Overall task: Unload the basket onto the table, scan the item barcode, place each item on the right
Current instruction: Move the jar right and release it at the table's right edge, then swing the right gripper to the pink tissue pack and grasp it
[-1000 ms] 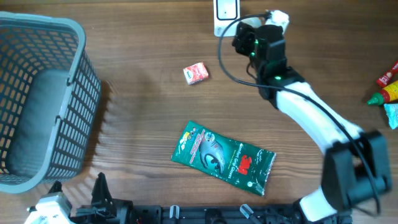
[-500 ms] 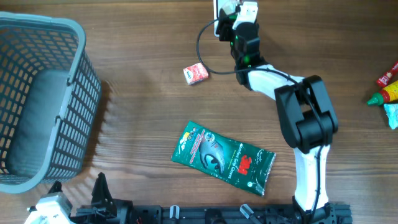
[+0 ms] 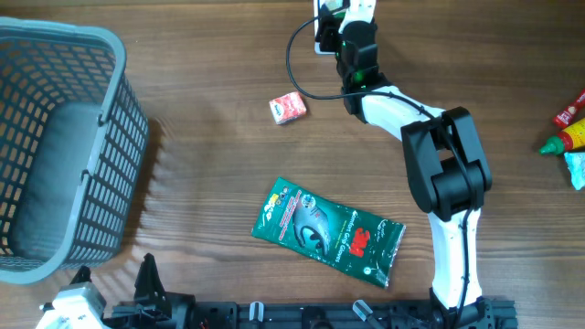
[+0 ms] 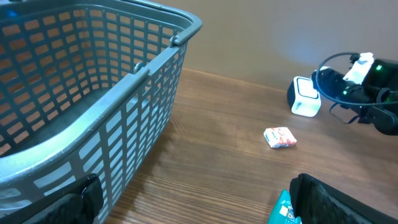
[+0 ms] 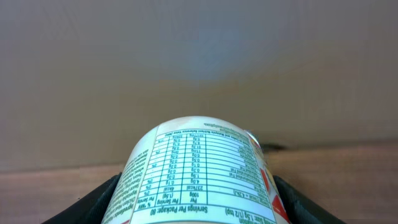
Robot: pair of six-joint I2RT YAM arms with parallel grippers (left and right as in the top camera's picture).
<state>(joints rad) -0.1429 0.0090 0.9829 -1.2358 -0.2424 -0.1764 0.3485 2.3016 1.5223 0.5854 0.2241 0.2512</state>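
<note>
bottle [image 5: 202, 171] clamped from both sides in right gripper [image 5: 199, 202], at far edge of table [image 3: 201, 174], right over scanner [image 3: 326, 26]. long axis apparently pointing forward out of the jaws; label [image 5: 205, 146] turned upward, barcode not visible. likely next: turning the barcode toward the scanner. left gripper [image 4: 193, 202] spread wide, empty, well apart beside basket [image 4: 155, 68]; right arm plainly nearer.
</note>
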